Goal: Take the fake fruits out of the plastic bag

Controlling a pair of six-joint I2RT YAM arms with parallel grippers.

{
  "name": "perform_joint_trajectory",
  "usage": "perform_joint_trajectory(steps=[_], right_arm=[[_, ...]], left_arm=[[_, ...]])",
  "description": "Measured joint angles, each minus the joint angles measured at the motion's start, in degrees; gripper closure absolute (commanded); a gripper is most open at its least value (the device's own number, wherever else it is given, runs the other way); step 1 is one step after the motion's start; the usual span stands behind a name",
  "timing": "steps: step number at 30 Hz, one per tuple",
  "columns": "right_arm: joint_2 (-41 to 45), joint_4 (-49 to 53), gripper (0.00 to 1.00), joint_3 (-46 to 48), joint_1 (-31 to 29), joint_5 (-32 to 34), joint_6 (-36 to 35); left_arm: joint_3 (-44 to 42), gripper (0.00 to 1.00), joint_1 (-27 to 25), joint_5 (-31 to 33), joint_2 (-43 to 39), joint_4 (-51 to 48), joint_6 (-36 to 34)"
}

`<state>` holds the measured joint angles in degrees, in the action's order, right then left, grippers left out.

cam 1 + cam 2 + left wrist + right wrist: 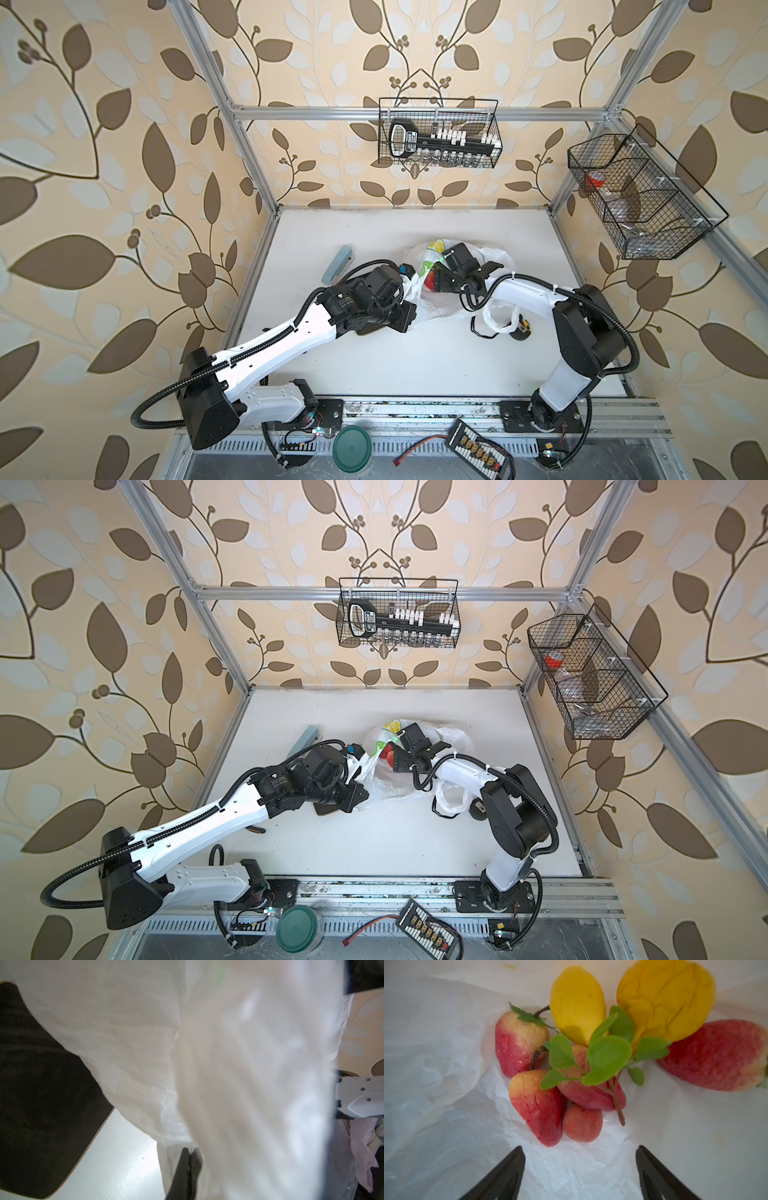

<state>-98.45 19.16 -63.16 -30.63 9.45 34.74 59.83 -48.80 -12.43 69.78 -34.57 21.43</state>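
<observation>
Fake fruits [536,1105]: red strawberries, yellow pieces, green sprig, clustered inside crumpled white plastic bag [436,309], mid-tabletop [374,365].

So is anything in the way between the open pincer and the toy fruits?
Nothing visible. The right pincer is open inside the plastic bag, and only bare, crinkled plastic lies between it and the fake fruits.

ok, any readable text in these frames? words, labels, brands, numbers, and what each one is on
Nothing reads clearly in any view.
In the wire basket at the back: the label on the black holder has printed lettering, too blurred to read.
At the front: markings on the connector board are too small to read.
The green lid: small centre mark, unreadable.
The plastic bag: lemon-slice and leaf print only, no words seen.
</observation>
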Motion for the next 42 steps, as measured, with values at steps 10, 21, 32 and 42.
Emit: perform_joint_trajectory(steps=[10, 21, 32, 42], right_arm=[[-7.30, -2.73, 0.28, -4.74, 2.01, 3.52, 5.25], [-14.29, -4.94, 0.23, -7.98, 3.13, 3.15, 3.17], [-16.68, -6.60, 0.52, -10.05, 4.31, 1.99, -2.38], [-1.57, -8.41, 0.54, 0.09, 4.31, -5.60, -12.00]], left_arm=[[1.07, 1.00, 0.00, -2.08, 0.59, -1.66, -1.66], [1.27, 1.00, 0.00, -2.05, 0.85, -1.51, -1.64], [1.29, 1.00, 0.00, 0.96, 0.92, -0.79, 0.28], [1.27, 1.00, 0.00, 8.44, 0.83, 1.73, 6.25]])
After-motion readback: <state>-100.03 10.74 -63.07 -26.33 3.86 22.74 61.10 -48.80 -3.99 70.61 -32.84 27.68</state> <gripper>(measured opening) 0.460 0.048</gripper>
